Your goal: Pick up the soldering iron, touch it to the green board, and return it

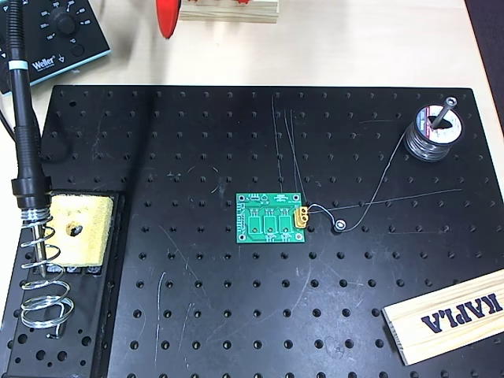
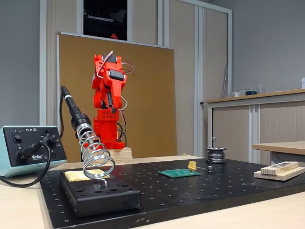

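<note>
One end effector (image 2: pixel 110 102): folded downward on the red arm, touching nothing; jaws shut.
Soldering iron (image 1: pixel 24 126): in spring stand (image 1: pixel 43 276), desk's left edge.
Green board (image 1: pixel 272 218): mid-desk.

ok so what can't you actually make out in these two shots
- Soldering iron tip: hidden inside the coiled spring stand in both views.
- Green board markings: too small overhead, edge-on in the fixed view.
- Solder spool label: too small to read.
</note>
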Motion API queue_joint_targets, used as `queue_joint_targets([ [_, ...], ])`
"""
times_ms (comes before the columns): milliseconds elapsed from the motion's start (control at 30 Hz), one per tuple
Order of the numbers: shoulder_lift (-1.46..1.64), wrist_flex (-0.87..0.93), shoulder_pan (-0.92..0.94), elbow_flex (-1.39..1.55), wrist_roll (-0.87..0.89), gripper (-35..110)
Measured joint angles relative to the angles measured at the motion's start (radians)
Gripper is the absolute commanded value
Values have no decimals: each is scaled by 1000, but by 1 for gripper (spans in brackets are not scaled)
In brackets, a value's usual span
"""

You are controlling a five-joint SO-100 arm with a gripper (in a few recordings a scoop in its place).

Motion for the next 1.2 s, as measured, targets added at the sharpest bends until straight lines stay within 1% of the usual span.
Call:
queue_joint_targets([
  [67, -132, -64, 6, -67, 20, 0],
  [167, -313, -178, 38, -166, 132, 1],
  [233, -431, -268, 60, -210, 175, 8],
  [333, -569, -388, 100, -255, 181, 14],
  [500, -727, -502, 143, -310, 129, 22],
  [800, -836, -522, 219, -411, 41, 22],
  [1200, -951, -517, 293, -525, 0, 17],
])
